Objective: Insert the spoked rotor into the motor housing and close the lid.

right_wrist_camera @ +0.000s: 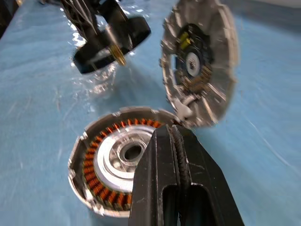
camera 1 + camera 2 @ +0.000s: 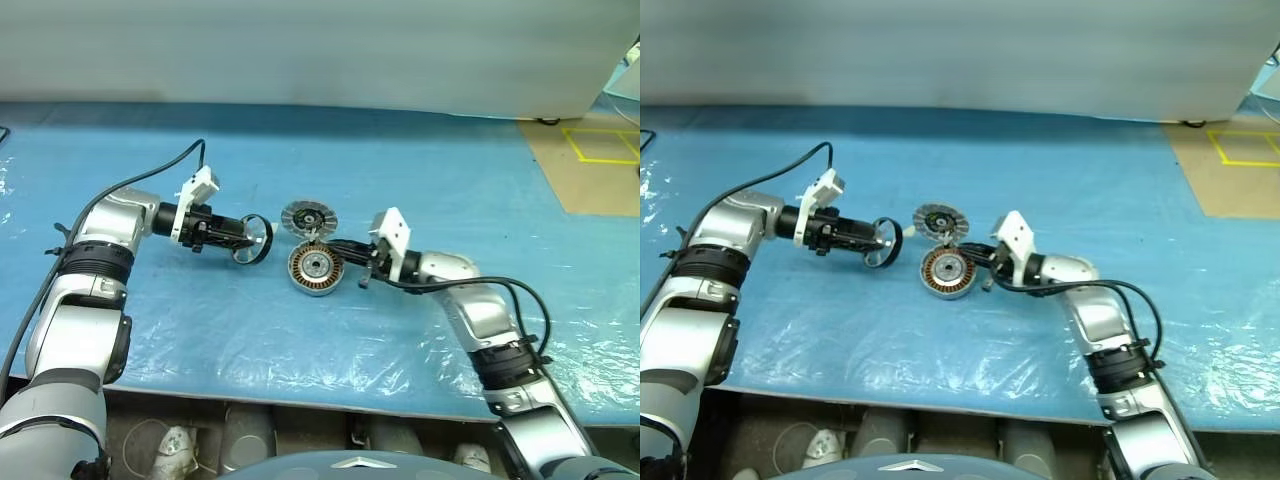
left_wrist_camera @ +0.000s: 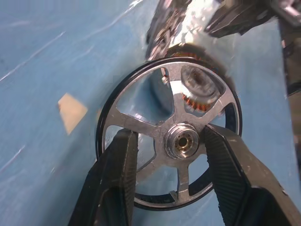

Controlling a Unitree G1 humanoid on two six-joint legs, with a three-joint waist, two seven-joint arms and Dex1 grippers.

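Rotor (image 3: 175, 141): held clear of the bench (image 2: 420, 160) in the left claw (image 2: 250, 240), just beside the housing; thin rigid metal, judged light; smooth spokes likely slippery.
Left claw: clamped on the rotor, fingers (image 3: 117, 174) either side of the hub, across the spokes.
Grip advice: keep hold near the hub; the rim looks thin and may twist in the grip.
Housing (image 2: 316, 269): flat on the bench, windings up, centre bore open.
Lid (image 2: 309, 218): tilted up beside the housing's far edge.
Right claw (image 1: 175, 136): clenched, empty, tips at the housing rim by the lid.

Upright lid (image 2: 309, 219) just behind housing (image 2: 316, 269)
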